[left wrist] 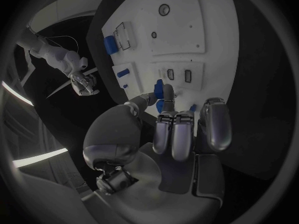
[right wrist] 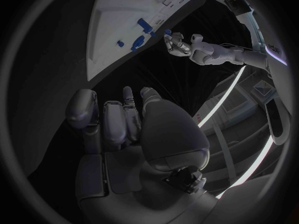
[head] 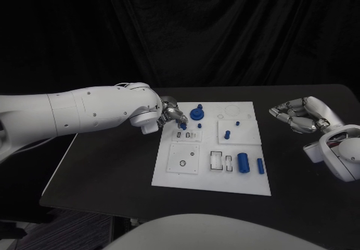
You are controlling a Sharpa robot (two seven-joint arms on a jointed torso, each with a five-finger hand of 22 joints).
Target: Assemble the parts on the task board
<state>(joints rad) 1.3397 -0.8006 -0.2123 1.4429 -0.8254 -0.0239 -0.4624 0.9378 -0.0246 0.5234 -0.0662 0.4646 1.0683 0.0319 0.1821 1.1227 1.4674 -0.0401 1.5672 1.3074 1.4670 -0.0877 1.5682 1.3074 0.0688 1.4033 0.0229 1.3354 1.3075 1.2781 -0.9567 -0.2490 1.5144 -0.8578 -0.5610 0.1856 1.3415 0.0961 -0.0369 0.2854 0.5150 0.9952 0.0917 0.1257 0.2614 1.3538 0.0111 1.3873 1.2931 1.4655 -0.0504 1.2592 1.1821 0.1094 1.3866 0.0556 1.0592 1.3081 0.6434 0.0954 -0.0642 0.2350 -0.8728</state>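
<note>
The white task board [head: 183,177] lies in the middle of the black table. My left hand [head: 169,114] hovers over the board's far left corner and pinches a small blue part [head: 183,125] between thumb and fingertip; the left wrist view shows this part [left wrist: 159,90] above the board [left wrist: 181,15]. A round blue piece [head: 197,114] stands just beside it. Two small blue pegs [head: 227,135] stand further right, and a blue cylinder [head: 243,161] and a shorter blue piece [head: 260,165] lie near the front right. My right hand [head: 300,115] hangs off the board's right side, fingers curled in, holding nothing.
Square white inserts with slots and holes [head: 184,158] sit on the board's left half. Bare black table [head: 112,172] surrounds the board on all sides. In the right wrist view my right hand [right wrist: 124,119] is well away from the board [right wrist: 118,15].
</note>
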